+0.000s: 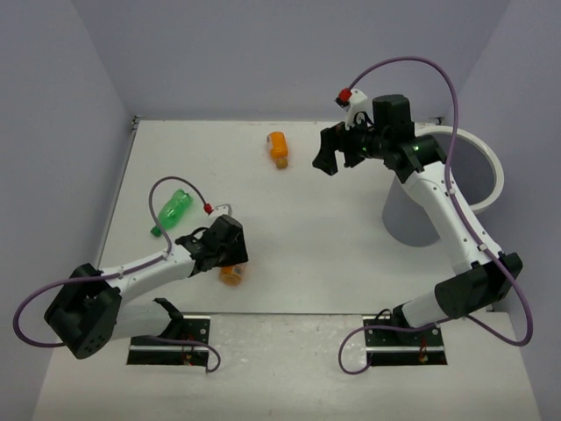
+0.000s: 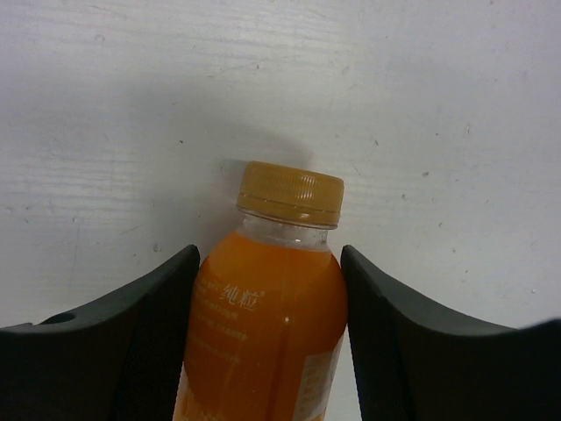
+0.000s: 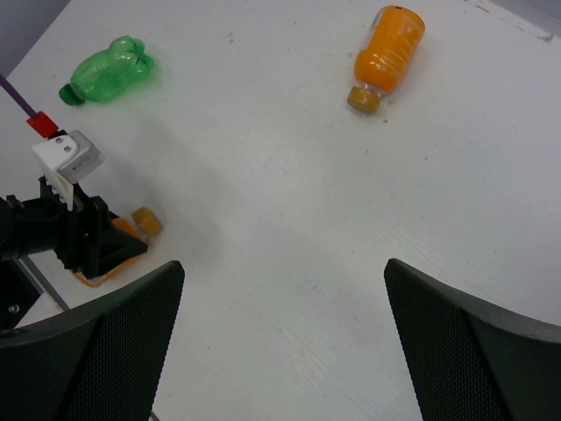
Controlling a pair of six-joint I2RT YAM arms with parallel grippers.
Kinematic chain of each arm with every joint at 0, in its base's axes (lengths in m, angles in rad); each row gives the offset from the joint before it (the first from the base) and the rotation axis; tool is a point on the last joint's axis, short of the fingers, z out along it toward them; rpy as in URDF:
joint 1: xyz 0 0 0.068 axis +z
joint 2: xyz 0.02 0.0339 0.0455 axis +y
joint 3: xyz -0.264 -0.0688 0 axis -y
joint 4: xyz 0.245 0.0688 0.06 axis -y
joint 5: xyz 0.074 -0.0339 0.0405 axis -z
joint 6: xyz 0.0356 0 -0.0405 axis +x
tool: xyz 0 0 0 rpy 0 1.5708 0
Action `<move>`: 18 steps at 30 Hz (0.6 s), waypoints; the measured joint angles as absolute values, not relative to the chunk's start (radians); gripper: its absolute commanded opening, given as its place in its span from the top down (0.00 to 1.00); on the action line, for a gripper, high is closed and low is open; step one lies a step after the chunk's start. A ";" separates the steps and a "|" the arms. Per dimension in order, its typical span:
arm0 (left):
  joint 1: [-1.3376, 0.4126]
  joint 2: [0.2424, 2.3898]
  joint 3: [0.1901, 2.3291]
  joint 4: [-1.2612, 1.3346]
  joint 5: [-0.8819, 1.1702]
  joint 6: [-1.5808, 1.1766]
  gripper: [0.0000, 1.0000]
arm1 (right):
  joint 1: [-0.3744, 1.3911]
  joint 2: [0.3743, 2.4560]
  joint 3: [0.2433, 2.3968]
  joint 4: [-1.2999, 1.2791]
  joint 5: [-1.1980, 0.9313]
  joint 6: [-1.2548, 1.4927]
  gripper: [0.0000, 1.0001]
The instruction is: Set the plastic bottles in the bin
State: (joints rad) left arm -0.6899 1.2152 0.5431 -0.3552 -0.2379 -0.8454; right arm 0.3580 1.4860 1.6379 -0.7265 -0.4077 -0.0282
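A short orange bottle point(image 2: 263, 333) with a tan cap lies on the white table between the black fingers of my left gripper point(image 2: 267, 254), which press against both its sides. From above, this orange bottle point(image 1: 231, 275) shows just under the left gripper point(image 1: 230, 260) near the front left. A second orange bottle point(image 1: 278, 149) lies at the back centre, and a crushed green bottle point(image 1: 173, 210) lies at the left. My right gripper point(image 1: 337, 158) hangs open and empty beside the second orange bottle point(image 3: 388, 54). The bin point(image 1: 491, 162) stands at the right, partly hidden by the right arm.
The table's walls rise close on the left, back and right. The left arm's purple cable point(image 1: 162, 189) loops over the green bottle point(image 3: 110, 70). Both arm bases point(image 1: 166, 338) sit at the near edge.
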 measured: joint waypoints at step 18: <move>-0.777 0.922 0.680 0.011 -0.086 -0.501 1.00 | 0.364 1.484 1.629 -0.630 -0.836 0.002 0.01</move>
